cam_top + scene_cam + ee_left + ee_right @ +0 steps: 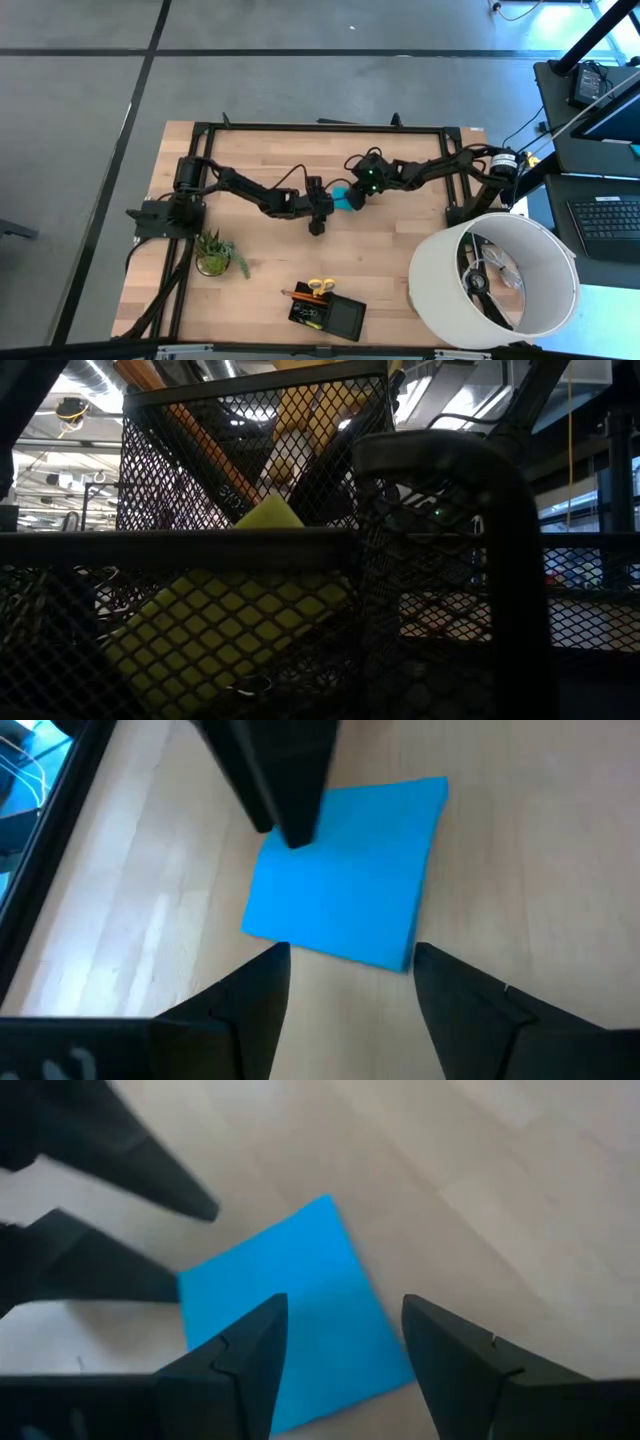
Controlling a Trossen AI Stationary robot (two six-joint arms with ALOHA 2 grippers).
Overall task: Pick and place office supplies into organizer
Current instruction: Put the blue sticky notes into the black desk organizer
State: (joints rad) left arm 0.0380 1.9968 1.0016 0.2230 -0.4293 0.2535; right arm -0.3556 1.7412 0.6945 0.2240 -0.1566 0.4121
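Note:
A bright blue square note pad (345, 197) lies flat on the wooden table at its middle. My left gripper (350, 960) comes at it from the table's left and is open, with a finger on either side of the pad's (345, 870) nearest edge. My right gripper (340, 1315) comes from the right and is open over the pad's (310, 1290) other side. The black mesh organizer (328, 315) stands near the front edge. It holds yellow-handled scissors (320, 287), an orange pencil (190, 440) and a yellow block (230, 620). My left gripper's fingers (265, 980) slant down at the pad's edge (330, 948) from the table's left; I cannot tell whether they touch it. My right gripper has a fingertip (297, 832) at the pad's corner (275, 855), slanting down from the right; I cannot tell whether it touches. The pad stays flat on the table.
A large white lampshade (495, 275) stands at the front right corner and a small green potted plant (212, 252) at the front left. A black frame (320, 128) runs round the table's far half. The organizer's mesh (250, 550) fills the low view.

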